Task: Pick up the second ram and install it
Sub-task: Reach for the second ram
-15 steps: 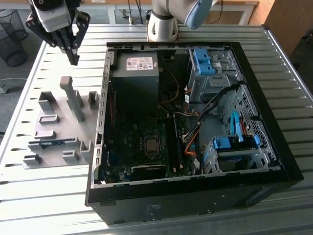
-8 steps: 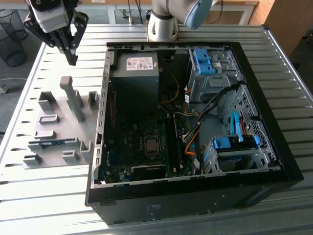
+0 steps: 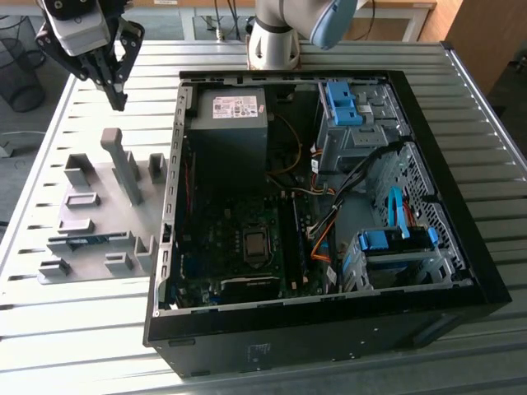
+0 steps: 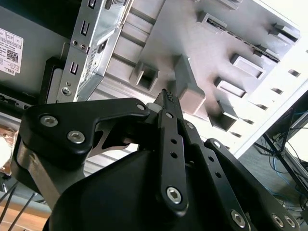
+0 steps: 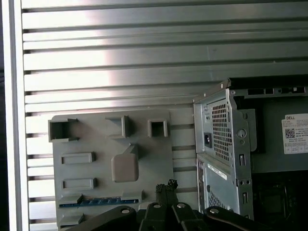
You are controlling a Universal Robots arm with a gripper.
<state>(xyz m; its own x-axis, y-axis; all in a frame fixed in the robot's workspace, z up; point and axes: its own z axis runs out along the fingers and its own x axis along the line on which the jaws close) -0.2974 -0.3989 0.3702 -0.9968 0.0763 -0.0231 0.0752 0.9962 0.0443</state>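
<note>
Now, gripper (image 3: 118, 97): closed tight, empty, high near the tray (image 5: 154, 159).
Memory stick (image 5: 96, 202): blue, seated in the tray's slot.
Grasp: best parted wide, squared to its long edges.

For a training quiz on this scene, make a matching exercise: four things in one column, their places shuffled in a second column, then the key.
Things
1. gripper
2. second ram
3. power supply
4. processor socket

Places
A. on the circuit board
B. lying in a slot of the grey holder
C. raised above the table, holding nothing
D. in a corner of the open case

Pairs: 1-C, 2-B, 3-D, 4-A
</note>
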